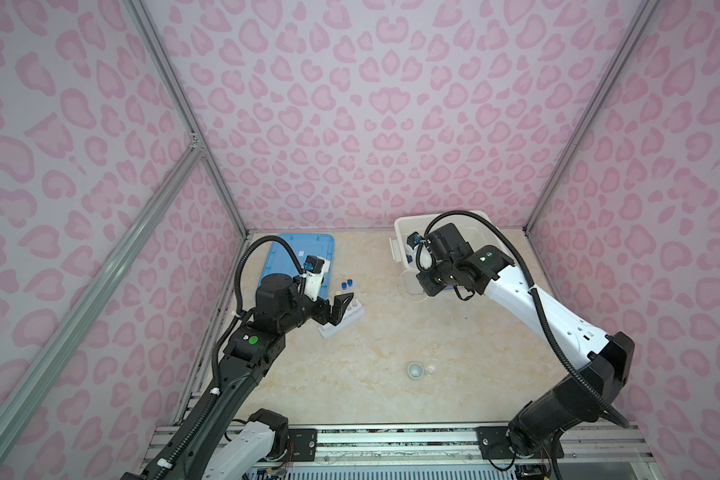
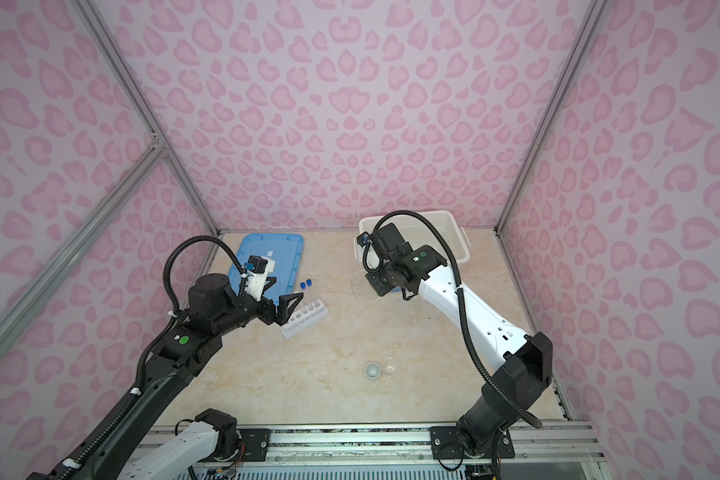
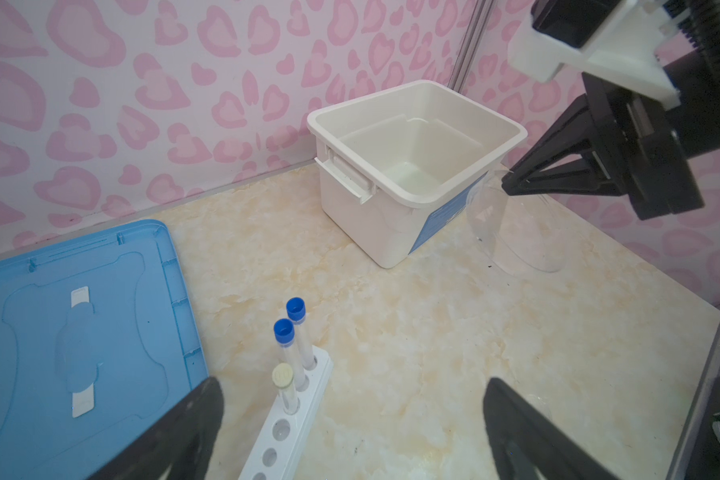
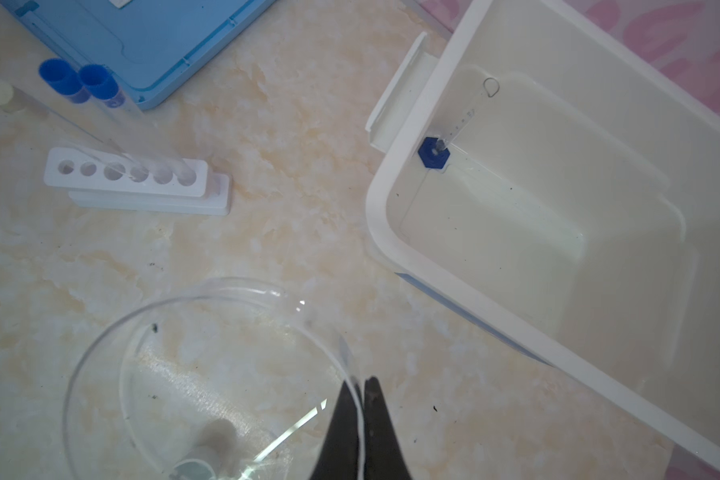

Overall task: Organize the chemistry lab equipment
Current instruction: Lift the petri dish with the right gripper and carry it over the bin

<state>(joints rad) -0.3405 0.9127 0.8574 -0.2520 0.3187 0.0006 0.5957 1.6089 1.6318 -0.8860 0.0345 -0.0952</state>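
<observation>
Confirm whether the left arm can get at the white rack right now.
Probably yes. The left tool hangs open well above the rack, with nothing between them. Three test tubes stand at one end, so the empty end looks safest to grip.

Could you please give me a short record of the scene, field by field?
left tool: open, empty, high above the table
right tool: shut on the clear beaker rim, beaker tilted
rack: three capped test tubes, three holes free
bin: open, blue-based cylinder inside
blue lid: flat on the table
white cup: upright on the table
</observation>
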